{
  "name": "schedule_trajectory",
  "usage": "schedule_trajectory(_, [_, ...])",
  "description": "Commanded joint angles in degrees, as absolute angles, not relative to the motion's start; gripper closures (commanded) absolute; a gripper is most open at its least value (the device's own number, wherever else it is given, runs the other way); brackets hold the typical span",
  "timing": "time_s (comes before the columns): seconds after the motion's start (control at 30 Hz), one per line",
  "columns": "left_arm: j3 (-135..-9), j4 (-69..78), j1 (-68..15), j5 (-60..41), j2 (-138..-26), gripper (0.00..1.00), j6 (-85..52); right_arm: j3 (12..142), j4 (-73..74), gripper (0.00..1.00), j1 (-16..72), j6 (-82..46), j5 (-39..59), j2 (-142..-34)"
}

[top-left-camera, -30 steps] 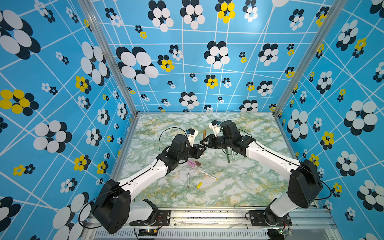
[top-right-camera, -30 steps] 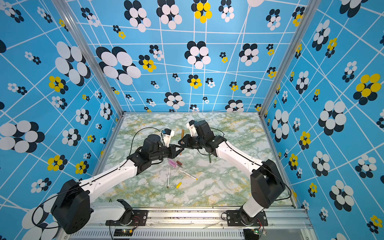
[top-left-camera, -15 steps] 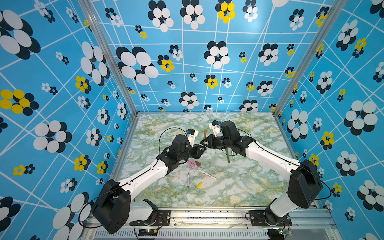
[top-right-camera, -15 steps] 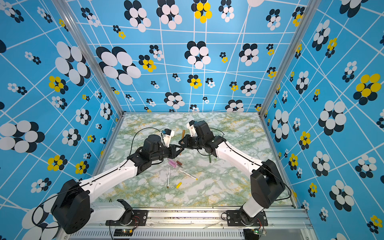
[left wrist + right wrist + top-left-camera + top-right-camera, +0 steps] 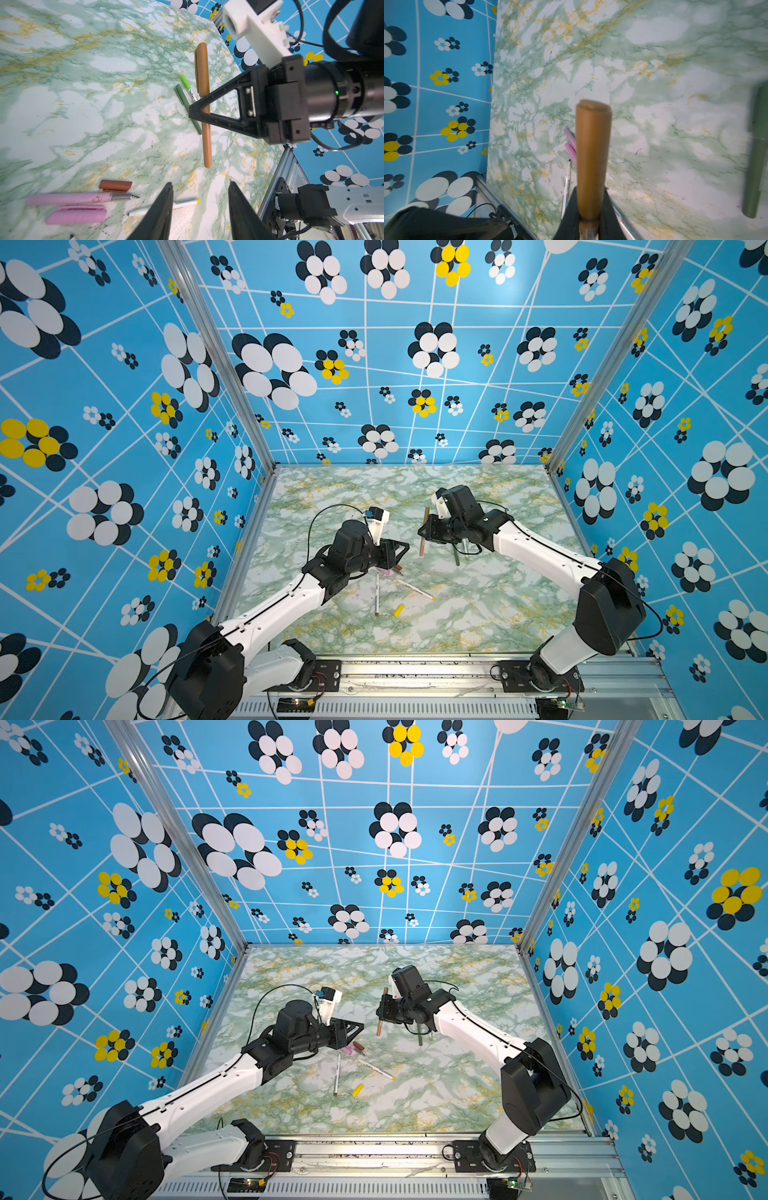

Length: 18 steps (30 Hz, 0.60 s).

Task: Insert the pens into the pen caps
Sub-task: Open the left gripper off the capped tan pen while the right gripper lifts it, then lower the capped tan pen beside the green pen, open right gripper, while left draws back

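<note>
The right pincer (image 5: 423, 533) is closed on the tan pen (image 5: 202, 70), at about the middle of its length. It holds the pen above the table (image 5: 498, 614), a little right of the centre. The cap of this pen seems to be already on. The left pincer (image 5: 200, 185) stands partly open with nothing between its jaws, over the loose things in the middle. There lie the pink pen (image 5: 68, 198), the pink cap (image 5: 76, 215) just beside it, and the brown cap (image 5: 115, 185) near them. A yellow cap (image 5: 399, 610) lies nearer to the front, close to two white pens (image 5: 377, 593).

I judge that these things are light, stiff and smooth. A round barrel can roll away or turn between the jaws. It is better to take a pen at mid barrel, well away from the tip, and a cap across its middle, leaving the mouth free.
</note>
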<state>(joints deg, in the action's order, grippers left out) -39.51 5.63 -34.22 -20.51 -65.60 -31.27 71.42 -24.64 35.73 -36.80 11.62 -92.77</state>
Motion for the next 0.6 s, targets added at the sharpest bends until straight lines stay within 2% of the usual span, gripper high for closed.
schedule_trajectory(0.0, [-38.24,5.73,-34.41,-18.96,-64.16,0.51,-29.79,73.22,-32.67,0.94,35.09,-32.33,4.92,-95.19])
schedule_trajectory(0.3, [-37.97,6.93,-34.28,-19.68,-64.19,0.51,-29.94,76.46,-37.32,0.94,33.65,-27.88,-2.65,-103.5])
schedule_trajectory(0.57, [-37.69,7.45,-34.28,-19.46,-63.5,0.5,-30.4,79.68,-39.12,0.94,31.09,-25.78,-4.28,-109.35])
